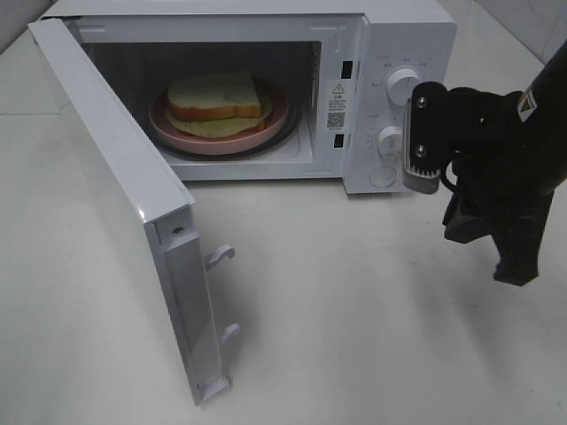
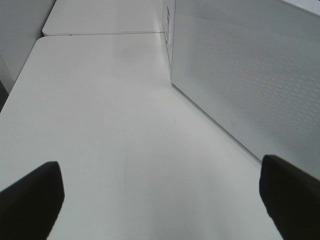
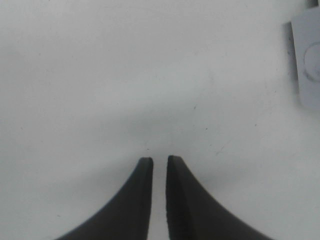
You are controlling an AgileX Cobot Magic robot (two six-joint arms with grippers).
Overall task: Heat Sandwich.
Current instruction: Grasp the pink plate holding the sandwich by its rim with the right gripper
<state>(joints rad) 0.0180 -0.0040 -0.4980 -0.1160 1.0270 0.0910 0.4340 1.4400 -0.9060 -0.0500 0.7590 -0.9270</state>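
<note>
**Task item.** The sandwich [image 1: 217,96] lies on a round pink plate [image 1: 221,147] inside the cavity of the white microwave [image 1: 407,35]. The microwave stands at the far side of the counter [image 1: 354,310]. The top slice is pale, an orange-brown crust edge faces the near side, and a greenish layer shows beneath it. The sandwich sits about the middle of the plate.

**Door.** The door [image 1: 115,168] is hinged on the left and stands fully open, swung out toward the near side. Two white latch hooks [image 1: 220,257] project from its free edge.

**Controls.** The panel on the microwave's right carries an upper knob [image 1: 404,84] and a lower knob [image 1: 390,138].

**Right arm.** The black right arm [image 1: 496,133] is on the right of the scene, above the counter and near the control panel. Its grey front piece overlaps the panel in the high view, so I cannot tell whether they touch.

**Right hand.** In its wrist view, the right hand [image 3: 156,160] has two dark fingers [image 3: 140,200] drawn almost together. Only a thin slit separates them, and nothing is held. Bare counter lies beyond the tips.

**Left hand.** The left hand [image 2: 160,170] appears only in its wrist view. Its fingertips [image 2: 35,195] are spread wide with nothing between them. Counter lies below, and the perforated outer face of the door is just beside the hand.
</note>
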